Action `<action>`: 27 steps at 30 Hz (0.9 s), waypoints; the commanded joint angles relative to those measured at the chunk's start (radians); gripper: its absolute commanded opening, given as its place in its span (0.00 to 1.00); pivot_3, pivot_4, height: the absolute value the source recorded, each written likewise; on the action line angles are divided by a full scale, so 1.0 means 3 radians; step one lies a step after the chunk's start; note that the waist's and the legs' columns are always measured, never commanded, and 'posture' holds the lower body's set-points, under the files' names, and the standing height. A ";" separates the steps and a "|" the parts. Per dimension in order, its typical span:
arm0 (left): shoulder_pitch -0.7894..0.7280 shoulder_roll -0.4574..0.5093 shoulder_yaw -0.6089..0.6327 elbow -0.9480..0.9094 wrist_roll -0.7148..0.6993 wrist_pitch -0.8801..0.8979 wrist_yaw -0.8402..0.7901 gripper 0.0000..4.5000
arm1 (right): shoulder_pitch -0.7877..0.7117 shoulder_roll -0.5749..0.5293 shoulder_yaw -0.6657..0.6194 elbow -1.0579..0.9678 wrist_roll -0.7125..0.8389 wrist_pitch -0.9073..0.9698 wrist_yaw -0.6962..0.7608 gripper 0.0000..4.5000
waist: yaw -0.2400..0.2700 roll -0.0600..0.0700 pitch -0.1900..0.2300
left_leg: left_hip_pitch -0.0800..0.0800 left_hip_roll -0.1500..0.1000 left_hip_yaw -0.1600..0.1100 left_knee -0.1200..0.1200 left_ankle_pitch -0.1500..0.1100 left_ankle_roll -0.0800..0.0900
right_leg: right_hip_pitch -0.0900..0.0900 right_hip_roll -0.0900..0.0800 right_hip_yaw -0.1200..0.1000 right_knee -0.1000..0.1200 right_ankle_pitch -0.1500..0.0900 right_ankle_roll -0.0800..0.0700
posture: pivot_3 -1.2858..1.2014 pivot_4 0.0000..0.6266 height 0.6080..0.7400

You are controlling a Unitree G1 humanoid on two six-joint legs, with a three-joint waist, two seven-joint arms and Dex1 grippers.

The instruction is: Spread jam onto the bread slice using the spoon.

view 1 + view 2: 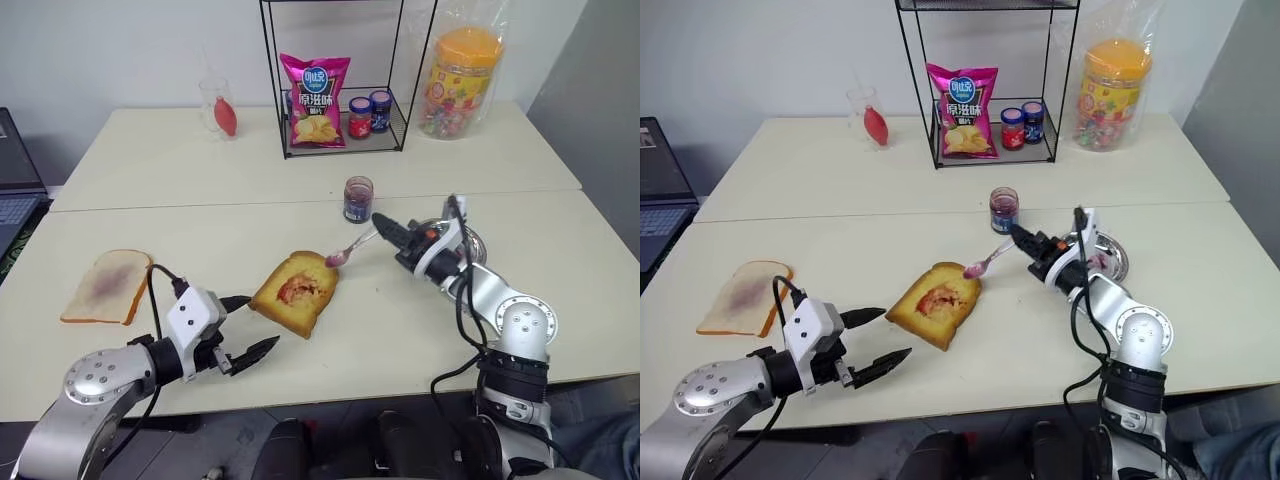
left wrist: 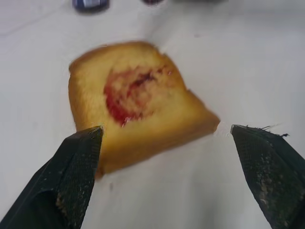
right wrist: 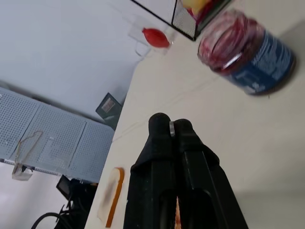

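Right claw (image 1: 380, 222) gripping spoon (image 1: 350, 248), jam (image 2: 128, 93) on bread slice (image 2: 138, 102)

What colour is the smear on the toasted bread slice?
Red, on the golden-brown bread slice; the left wrist view shows it best.

Golden-brown bread slice (image 1: 295, 291), red jam (image 1: 297, 289)

Bright, even light; blurred wrist views.
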 commanded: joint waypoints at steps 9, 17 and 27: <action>-0.1552 -0.0041 -0.1234 -0.0052 0.0175 0.0564 0.0110 1.00 | 0.0138 -0.0944 -0.0634 0.0079 -0.0028 -0.0506 0.0126 0.01 | -0.0011 0.0003 0.0001 | -0.0013 -0.0006 0.0013 0.0001 0.0000 0.0000 | -0.0002 0.0012 0.0004 -0.0022 0.0012 0.0020 | 0.52 0.24 1.00; -0.2300 -0.0587 -0.1810 0.0477 0.0455 0.0703 0.0218 1.00 | 0.0143 -0.1311 -0.0648 0.0681 -0.0331 -0.0726 0.0464 0.01 | -0.0019 0.0003 0.0001 | -0.0016 -0.0005 0.0017 0.0006 0.0000 0.0001 | -0.0001 0.0017 0.0020 -0.0026 0.0016 0.0025 | 0.52 0.24 1.00; -0.2721 -0.1067 -0.2075 0.0931 0.0655 0.0777 0.0286 1.00 | -0.0059 -0.1373 -0.0582 0.1529 -0.0646 -0.0930 0.0770 0.01 | -0.0014 0.0003 0.0001 | -0.0014 -0.0008 0.0032 0.0008 0.0000 0.0001 | -0.0004 0.0018 0.0045 -0.0027 0.0022 0.0034 | 0.52 0.24 1.00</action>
